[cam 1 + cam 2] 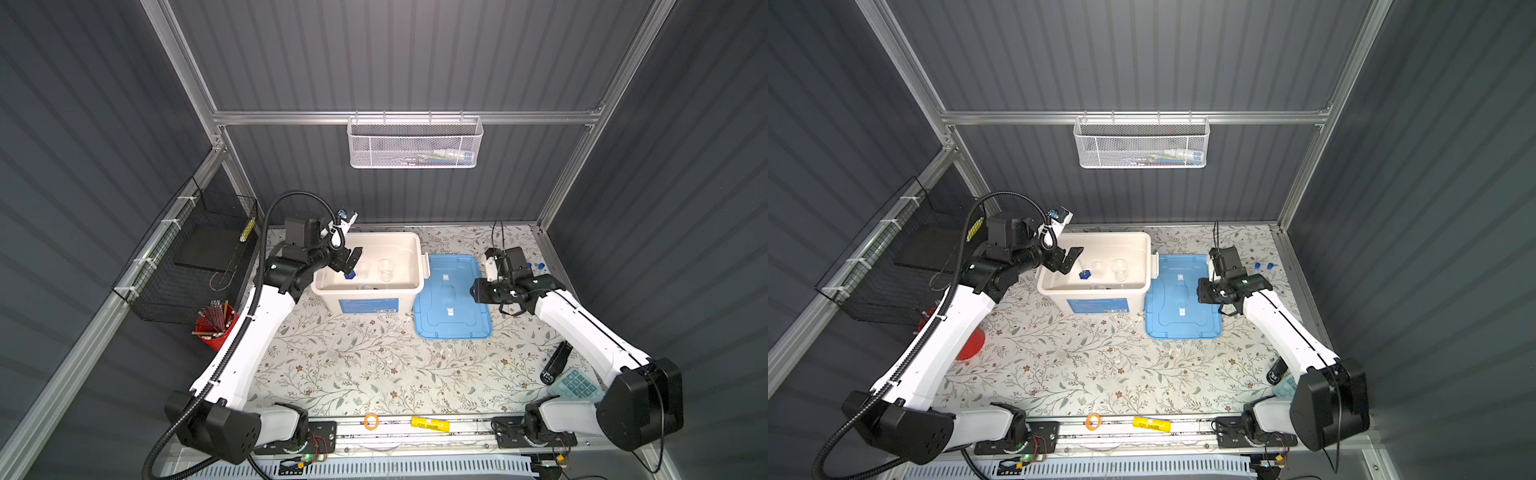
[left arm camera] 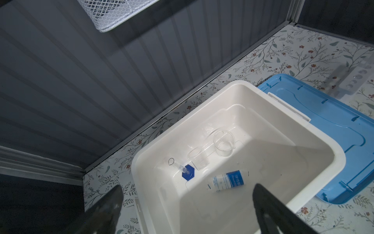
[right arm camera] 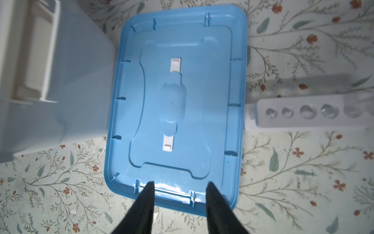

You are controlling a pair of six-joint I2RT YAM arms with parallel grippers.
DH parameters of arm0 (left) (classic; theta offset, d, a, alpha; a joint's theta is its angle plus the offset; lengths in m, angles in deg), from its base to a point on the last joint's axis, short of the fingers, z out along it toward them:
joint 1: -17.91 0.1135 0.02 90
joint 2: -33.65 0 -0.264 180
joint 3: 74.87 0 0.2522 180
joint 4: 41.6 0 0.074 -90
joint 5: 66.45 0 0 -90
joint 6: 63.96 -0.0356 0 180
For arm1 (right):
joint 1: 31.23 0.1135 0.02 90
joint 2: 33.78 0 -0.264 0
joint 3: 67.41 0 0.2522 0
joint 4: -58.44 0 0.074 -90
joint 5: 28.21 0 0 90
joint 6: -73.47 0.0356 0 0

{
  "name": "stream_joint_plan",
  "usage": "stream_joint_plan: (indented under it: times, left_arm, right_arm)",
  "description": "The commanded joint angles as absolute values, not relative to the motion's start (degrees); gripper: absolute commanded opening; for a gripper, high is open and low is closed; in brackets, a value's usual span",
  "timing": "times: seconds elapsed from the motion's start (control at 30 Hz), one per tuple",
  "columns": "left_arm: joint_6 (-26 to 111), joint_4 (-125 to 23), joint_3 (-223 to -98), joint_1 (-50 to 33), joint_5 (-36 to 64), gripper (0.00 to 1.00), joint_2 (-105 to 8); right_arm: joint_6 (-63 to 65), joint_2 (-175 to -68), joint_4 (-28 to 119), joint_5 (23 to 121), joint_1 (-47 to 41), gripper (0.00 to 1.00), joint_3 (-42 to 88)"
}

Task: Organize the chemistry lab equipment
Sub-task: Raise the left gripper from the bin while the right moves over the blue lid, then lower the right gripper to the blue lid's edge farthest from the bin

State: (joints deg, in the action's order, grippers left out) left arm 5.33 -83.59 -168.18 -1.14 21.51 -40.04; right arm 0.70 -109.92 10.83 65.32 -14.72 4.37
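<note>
Left gripper (image 2: 188, 186): spread wide and empty, held over the left end of the bin.
Right gripper (image 3: 180, 183): about half spread, nothing gripped, poised over one short rim of the lid.
Bin (image 1: 409, 286): set uncovered at the back of the mat (image 1: 353, 374), with four pieces of the equipment seen inside.
Lid (image 1: 453, 299): laid flat on the mat, underside up, touching or just beside the bin's right side.
Rack (image 3: 303, 119): left on the mat just beside the lid, outside the bin; what its holes contain cannot be told.
Bottle (image 2: 226, 181): laid on its side on the bin floor, near the cylinder.
Beakers (image 2: 223, 143): two clear ones stood on the bin floor, close together.
Cylinder (image 2: 187, 173): placed in the bin beside the nearer beaker; upright or leaning cannot be told.
Risk, bin: the glass could be knocked over if the wide jaws are lowered among it, or struck if the bottle is nudged and rolls.
Risk, lid: the flat rim may be pushed along the mat rather than gripped, or into the rack.
</note>
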Motion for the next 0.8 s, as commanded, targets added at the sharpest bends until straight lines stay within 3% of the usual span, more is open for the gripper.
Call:
stream_joint_plan:
  times: [0.0, 0.4, 0.77]
  left_arm:
    - [10.04, -77.86, -165.09, -0.50, 23.53, 1.00, -37.54]
    - [11.05, -78.46, -163.28, -0.11, 25.57, 1.00, -36.55]
    - [11.10, -79.79, -165.31, -0.10, 26.01, 1.00, -37.67]
  right_arm:
    - [3.75, -110.10, 9.29, 64.76, -15.15, 0.43, 1.15]
    - [5.78, -116.56, 14.15, 63.13, -16.78, 0.41, -5.02]
    - [4.55, -121.80, 13.23, 61.43, -19.93, 0.39, -1.20]
